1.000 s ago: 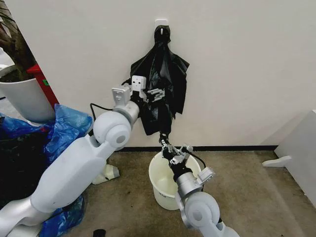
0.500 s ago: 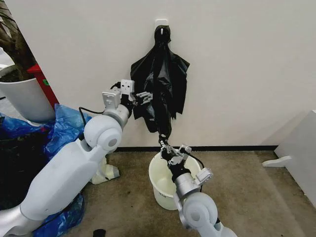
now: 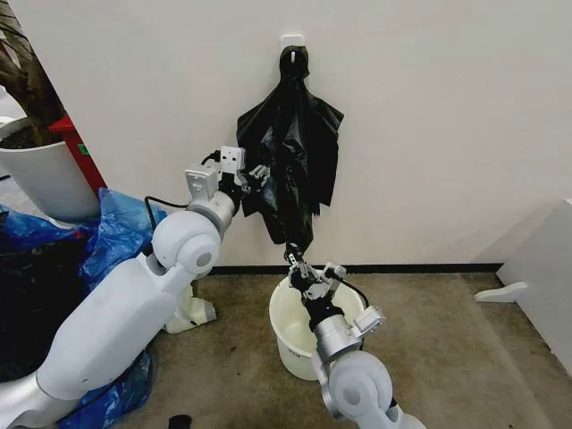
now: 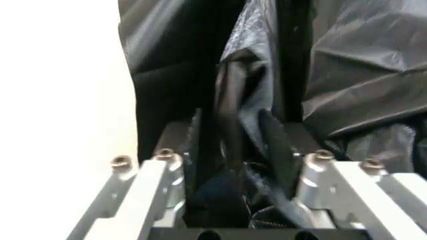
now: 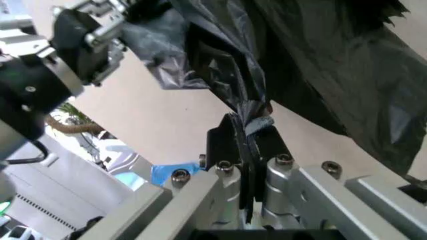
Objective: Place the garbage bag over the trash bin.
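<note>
A glossy black garbage bag (image 3: 299,170) hangs against the wall, part of a black bundle knotted at a wall hook (image 3: 293,61). My left gripper (image 3: 260,175) is at the bag's left side, about mid height, closing on a fold of the black plastic (image 4: 233,125). My right gripper (image 3: 301,264) is below, shut on the bag's bottom tip (image 5: 250,117). It is just above the rim of the trash bin (image 3: 279,315). The bin is a cream-white bucket standing on the floor directly under the bag, with the right arm partly hiding it.
Blue plastic bags (image 3: 116,228) are piled on the floor at the left, beside a large white planter pot (image 3: 45,179) and a red object (image 3: 76,147). A white piece of furniture (image 3: 545,268) stands at the right. Open brown floor lies between it and the bin.
My left gripper has shifted left along the wall and is closing on the black plastic. The right gripper has stayed at the bottom tip.
</note>
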You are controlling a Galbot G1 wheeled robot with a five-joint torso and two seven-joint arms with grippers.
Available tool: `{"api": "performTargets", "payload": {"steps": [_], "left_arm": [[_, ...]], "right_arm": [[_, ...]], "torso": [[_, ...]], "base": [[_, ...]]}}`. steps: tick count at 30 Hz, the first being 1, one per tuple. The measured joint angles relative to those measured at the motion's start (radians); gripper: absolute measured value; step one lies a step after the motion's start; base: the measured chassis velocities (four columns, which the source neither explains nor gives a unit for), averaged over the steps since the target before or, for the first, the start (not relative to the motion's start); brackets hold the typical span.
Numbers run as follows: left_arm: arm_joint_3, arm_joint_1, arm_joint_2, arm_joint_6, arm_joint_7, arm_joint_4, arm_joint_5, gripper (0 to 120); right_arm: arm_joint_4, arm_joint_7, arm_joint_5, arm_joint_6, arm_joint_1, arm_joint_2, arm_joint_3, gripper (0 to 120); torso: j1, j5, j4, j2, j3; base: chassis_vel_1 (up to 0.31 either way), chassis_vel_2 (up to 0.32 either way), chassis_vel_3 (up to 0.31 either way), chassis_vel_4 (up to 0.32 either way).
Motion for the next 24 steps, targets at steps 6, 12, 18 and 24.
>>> {"api": "performTargets", "payload": {"steps": [6,12,18,24], "left_arm": [[0.016,-0.019,-0.016,-0.004,0.007,0.024,-0.005,12],[0.025,-0.038,-0.045,-0.013,0.015,0.046,-0.005,0],[0.012,-0.026,-0.043,-0.021,0.017,0.031,0.005,0],[-0.045,-0.02,-0.007,-0.031,0.036,-0.016,-0.002,0]], "right_arm": [[0.01,-0.022,0.012,0.024,-0.006,-0.001,0.002,0],[0.025,-0.03,0.016,0.029,-0.021,-0.011,0.023,0],[0.03,-0.045,-0.024,0.045,-0.054,-0.007,0.036,0],[0.016,-0.076,-0.089,0.074,-0.101,0.023,0.046,0]], "torso": [[0.0,0.0,0.0,0.0,0.0],[0.0,0.0001,-0.0002,0.0,0.0],[0.0,0.0,-0.0002,0.0,0.0],[0.0,-0.0001,0.0,0.0,0.0]], "base": [[0.0,0.0,0.0,0.0],[0.0,0.0,0.0,0.0],[0.0,0.0,0.0,0.0],[0.0,0.0,0.0,0.0]]}}
